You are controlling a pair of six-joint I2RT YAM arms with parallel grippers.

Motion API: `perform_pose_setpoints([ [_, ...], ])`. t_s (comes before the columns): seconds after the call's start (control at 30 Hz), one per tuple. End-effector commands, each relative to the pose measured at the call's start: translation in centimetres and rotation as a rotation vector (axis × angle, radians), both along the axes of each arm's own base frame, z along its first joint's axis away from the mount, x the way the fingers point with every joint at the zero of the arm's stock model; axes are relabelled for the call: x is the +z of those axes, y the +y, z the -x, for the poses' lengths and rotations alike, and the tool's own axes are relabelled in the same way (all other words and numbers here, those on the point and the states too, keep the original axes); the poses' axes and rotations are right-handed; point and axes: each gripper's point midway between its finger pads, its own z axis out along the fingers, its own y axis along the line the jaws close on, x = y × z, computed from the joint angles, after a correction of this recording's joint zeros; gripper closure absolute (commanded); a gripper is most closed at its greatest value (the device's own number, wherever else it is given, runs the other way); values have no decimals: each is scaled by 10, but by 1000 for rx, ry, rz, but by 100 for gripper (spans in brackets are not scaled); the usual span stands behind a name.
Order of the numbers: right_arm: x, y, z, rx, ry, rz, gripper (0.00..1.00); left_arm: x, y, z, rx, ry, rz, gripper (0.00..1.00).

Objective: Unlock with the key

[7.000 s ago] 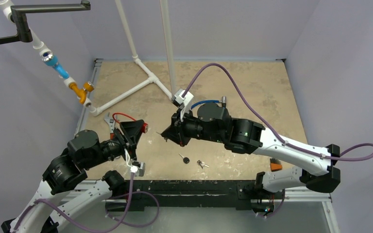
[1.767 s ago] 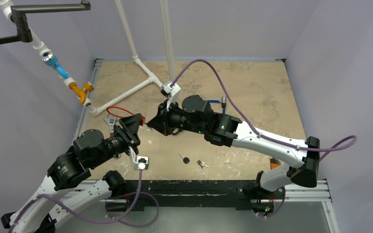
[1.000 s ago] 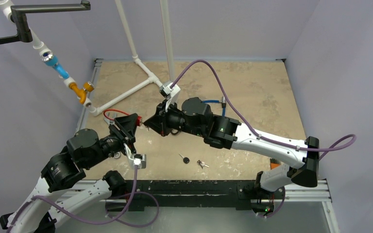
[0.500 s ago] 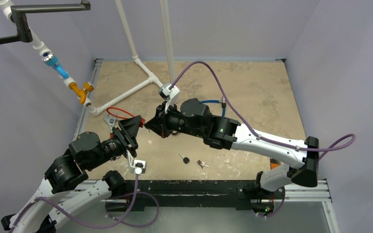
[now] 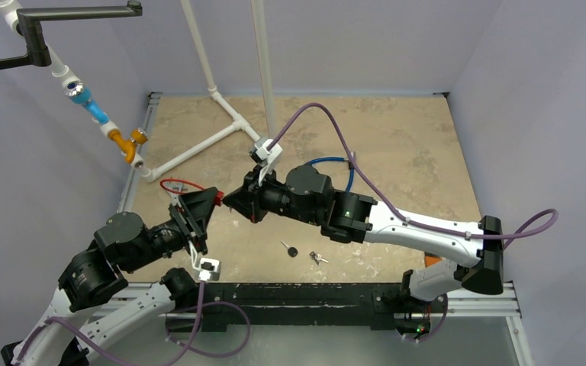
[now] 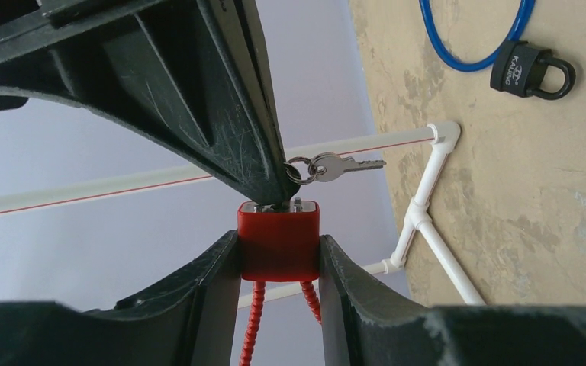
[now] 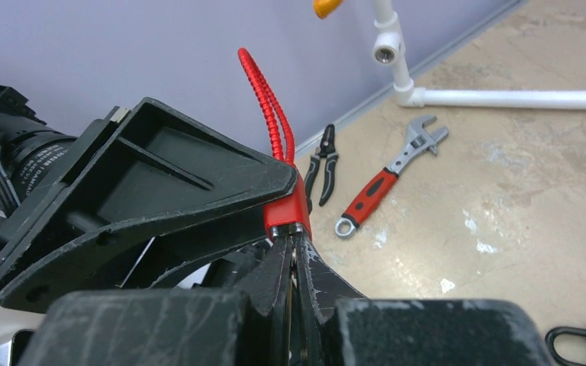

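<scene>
The bench (image 5: 412,152) is sandy brown. A white pipe frame (image 5: 198,149) lies by its far left corner.

The left gripper (image 6: 278,263) has its fingers squeezed on both sides of the red padlock (image 6: 278,242). It holds the lock up in the air over the left half of the bench. The lock's red cable loop (image 5: 174,184) sticks out toward the left edge.

The right gripper (image 7: 294,245) has its fingers pinched almost together, with the tips touching the silver end of the red padlock. The key is hidden between them. A key ring (image 6: 300,169) and a spare silver key (image 6: 345,164) hang out beside the tips.

Seven seconds ago the two grippers were apart. Now they meet at the lock, and both sit a bit nearer the near edge than half a second ago.

A blue cable (image 6: 465,57) with a black padlock (image 6: 532,70) lies in the middle of the bench. A red-handled wrench (image 7: 385,183) and pliers (image 7: 322,171) lie by the left edge. A black-headed key (image 5: 291,249) and small silver keys (image 5: 319,257) stay by the near edge
</scene>
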Motion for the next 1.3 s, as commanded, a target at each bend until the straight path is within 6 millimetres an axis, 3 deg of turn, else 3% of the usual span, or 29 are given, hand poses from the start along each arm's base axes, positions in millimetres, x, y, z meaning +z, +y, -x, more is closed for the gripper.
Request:
perform_pose_setpoints([
  [0.0, 19, -5, -27, -136, -97, -74, 100, 51, -30, 49, -303, -49, 180, 100],
  [0.1, 18, -9, -23, -118, -100, -69, 97, 45, -27, 39, -255, -41, 161, 100],
  [0.23, 19, -13, -14, -80, -107, -80, 65, 39, -23, 22, -167, -30, 137, 100],
  [0.33, 20, -19, -14, -92, -107, -83, 46, 35, -19, 10, -98, -23, 118, 100],
  [0.47, 21, -22, -15, -101, -115, -74, 32, 28, -15, 0, -42, -8, 95, 100],
  [0.83, 37, -12, 8, 48, -154, -129, 33, 23, -12, -2, -22, 3, 73, 100],
  [1.1, 41, 0, 11, 87, -154, -142, 52, 26, -12, -3, -19, 3, 79, 100],
  [1.17, 41, 3, 17, 127, -158, -145, 51, 26, -11, -4, -10, 1, 78, 100],
  [1.27, 38, 2, 23, 156, -161, -134, 37, 25, -10, -6, 2, 1, 74, 100],
])
